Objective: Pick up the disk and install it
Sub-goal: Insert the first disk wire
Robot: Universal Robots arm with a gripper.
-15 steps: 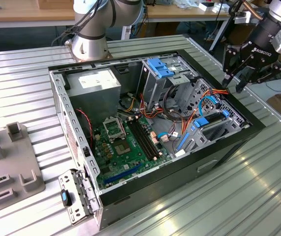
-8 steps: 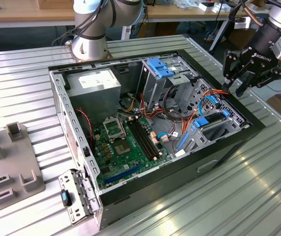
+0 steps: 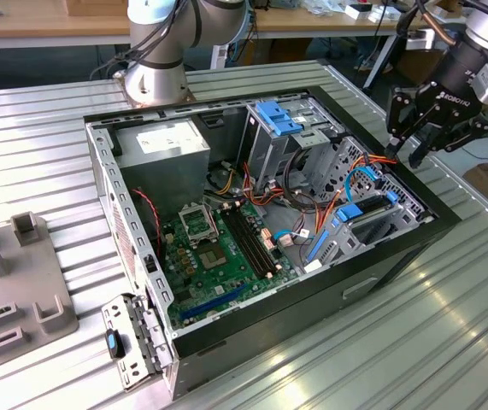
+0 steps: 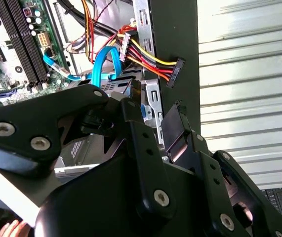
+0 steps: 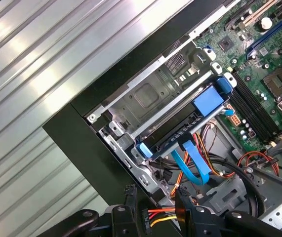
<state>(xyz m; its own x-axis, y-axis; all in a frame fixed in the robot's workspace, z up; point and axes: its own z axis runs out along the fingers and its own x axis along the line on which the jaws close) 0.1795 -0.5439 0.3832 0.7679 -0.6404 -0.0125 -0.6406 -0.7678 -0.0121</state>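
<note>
The disk (image 5: pixel 175 131) lies in the drive bay at the front corner of the open computer case (image 3: pixel 397 248), its blue carrier rail (image 5: pixel 207 101) along one edge and a light-blue cable hanging from it. In the exterior view the disk (image 3: pixel 370 213) sits low at the case's right end. My gripper (image 3: pixel 406 145) hovers above that end of the case, just past its black rim, open and holding nothing. Both wrist views show its black fingers (image 4: pixel 178 123) spread over the case wall, with the gripper (image 5: pixel 155 205) a short way from the disk.
A metal drive cage with a blue top (image 3: pixel 282 120) stands at the back of the case beside a grey power-supply box (image 3: pixel 162 145). The green motherboard (image 3: pixel 226 248) fills the floor. Red, yellow and orange cables (image 4: pixel 150 61) run near the bay. A grey fixture (image 3: pixel 21 282) sits at the exterior view's left.
</note>
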